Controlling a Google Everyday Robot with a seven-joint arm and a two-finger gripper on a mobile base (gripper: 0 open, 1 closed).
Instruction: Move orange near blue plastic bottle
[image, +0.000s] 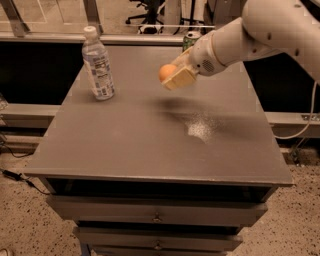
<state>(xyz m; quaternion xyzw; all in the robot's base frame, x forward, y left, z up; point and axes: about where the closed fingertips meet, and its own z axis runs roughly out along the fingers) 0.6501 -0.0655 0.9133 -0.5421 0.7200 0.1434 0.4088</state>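
Camera view: we note the gripper (174, 76) clamping the smooth round orange (166, 71) above the matte grey desk (150, 145); clear blue plastic bottle (98, 65) upright.

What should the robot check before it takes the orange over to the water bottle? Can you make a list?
1. Is the orange gripped by the gripper? Ok.
2. Is the orange lifted off the table? Ok, its shadow lies below.
3. Is the blue plastic bottle upright? Ok.
4. Is nothing standing between them? Ok.
5. Is the orange near the bottle? Not ok yet.
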